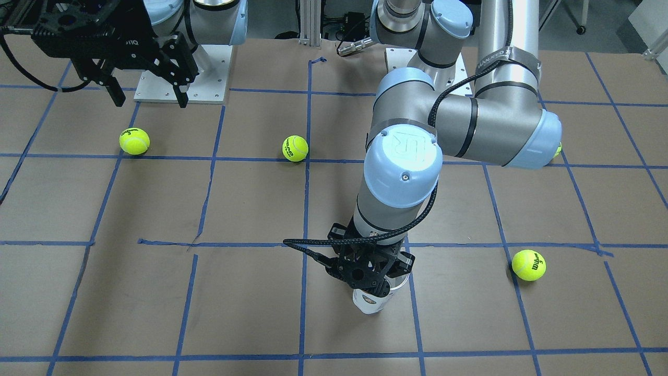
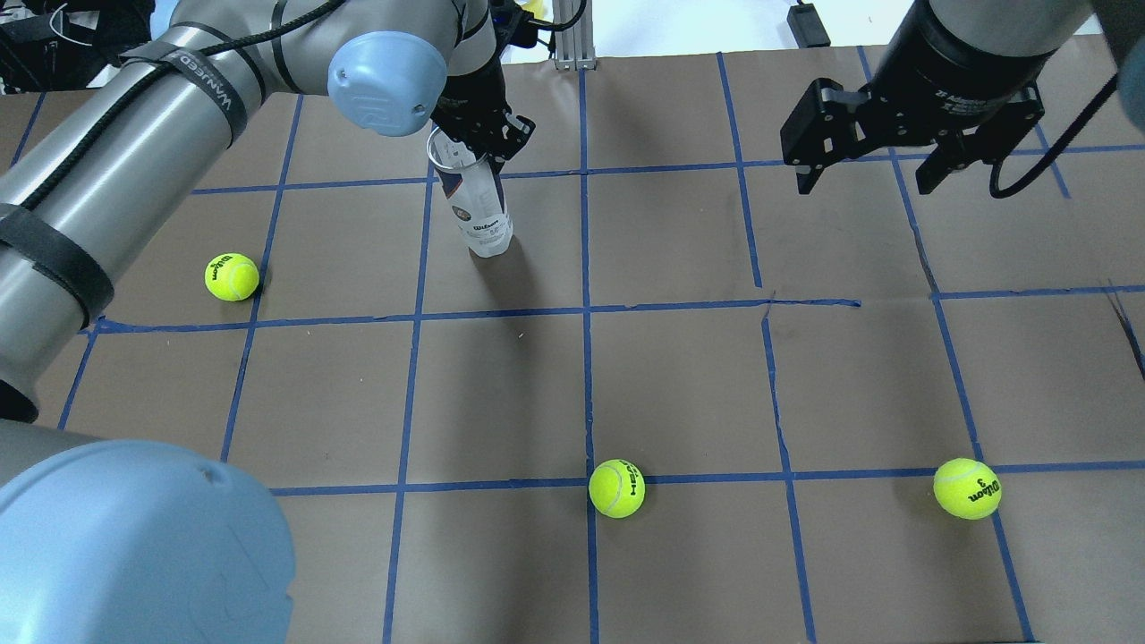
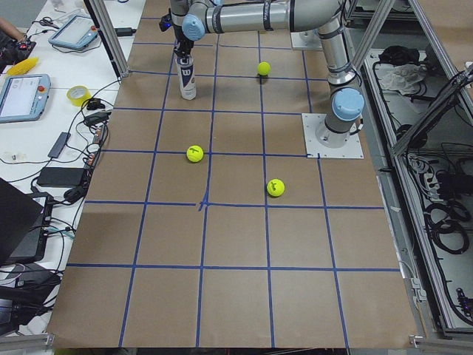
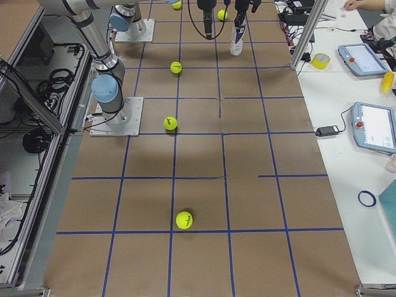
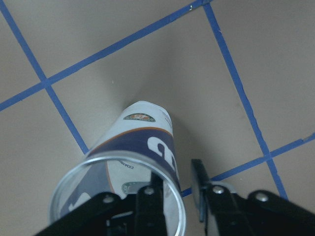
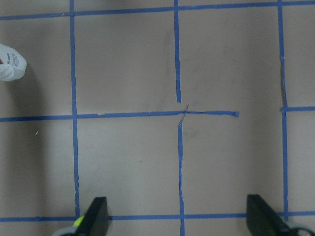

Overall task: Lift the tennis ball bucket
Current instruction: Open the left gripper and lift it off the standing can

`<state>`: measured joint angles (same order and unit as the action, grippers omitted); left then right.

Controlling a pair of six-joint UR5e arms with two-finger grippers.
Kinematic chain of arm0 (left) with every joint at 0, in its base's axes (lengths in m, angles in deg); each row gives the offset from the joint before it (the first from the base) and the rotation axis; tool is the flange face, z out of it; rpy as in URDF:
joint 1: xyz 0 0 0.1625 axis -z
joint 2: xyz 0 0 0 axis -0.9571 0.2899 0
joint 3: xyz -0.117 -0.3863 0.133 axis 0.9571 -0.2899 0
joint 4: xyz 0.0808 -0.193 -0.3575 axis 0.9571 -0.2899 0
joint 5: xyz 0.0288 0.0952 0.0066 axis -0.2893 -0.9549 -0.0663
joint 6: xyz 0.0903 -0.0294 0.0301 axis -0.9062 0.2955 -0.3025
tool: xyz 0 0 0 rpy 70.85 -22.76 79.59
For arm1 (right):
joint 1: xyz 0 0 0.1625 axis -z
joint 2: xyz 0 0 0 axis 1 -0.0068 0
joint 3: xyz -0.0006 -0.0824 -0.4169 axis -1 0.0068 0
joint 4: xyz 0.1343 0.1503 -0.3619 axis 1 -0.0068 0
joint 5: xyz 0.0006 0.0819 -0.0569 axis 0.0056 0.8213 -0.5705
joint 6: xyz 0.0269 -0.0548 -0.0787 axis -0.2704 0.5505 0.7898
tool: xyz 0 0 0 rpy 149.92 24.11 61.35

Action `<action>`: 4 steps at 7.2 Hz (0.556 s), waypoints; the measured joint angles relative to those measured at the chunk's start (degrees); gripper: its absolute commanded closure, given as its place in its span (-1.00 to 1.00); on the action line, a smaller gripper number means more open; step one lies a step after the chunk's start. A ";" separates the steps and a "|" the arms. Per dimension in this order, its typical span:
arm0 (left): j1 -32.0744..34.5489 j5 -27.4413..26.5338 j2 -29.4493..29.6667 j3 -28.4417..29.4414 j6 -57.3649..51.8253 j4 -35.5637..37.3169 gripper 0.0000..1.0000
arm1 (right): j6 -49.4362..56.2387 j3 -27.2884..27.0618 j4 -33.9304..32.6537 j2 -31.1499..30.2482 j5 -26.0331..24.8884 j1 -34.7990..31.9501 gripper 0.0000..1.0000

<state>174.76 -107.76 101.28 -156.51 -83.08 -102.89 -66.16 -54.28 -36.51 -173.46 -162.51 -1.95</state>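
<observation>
The tennis ball bucket, a slim clear can with a white-and-navy label, stands upright at the far left-centre of the table and holds no balls. It also shows in the front view and the left wrist view. My left gripper comes down on its open top, one finger inside the rim and one outside, partly open around the rim wall. The can's base looks to be at the table surface. My right gripper is open and empty, hovering high over the far right.
Five tennis balls lie loose on the brown, blue-taped table: one at the left, one at the left front, one near centre front, two at the right front. The can's base shows at the edge of the right wrist view.
</observation>
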 measured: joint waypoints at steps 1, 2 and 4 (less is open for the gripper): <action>0.16 -0.10 -0.89 0.16 0.47 -0.42 -1.00 | 0.33 0.77 -2.25 0.95 0.28 0.21 -1.00; 0.58 -0.04 -2.21 0.42 2.77 -0.86 -1.00 | 0.59 2.60 -2.97 2.09 0.44 0.48 -1.00; 1.16 -0.10 -5.68 1.47 8.61 -1.80 -1.00 | 1.09 7.48 -2.67 5.37 0.52 0.65 -1.00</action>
<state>175.92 -107.86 95.60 -155.03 -74.47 -104.68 -65.07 -46.79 -39.19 -168.08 -162.00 -1.30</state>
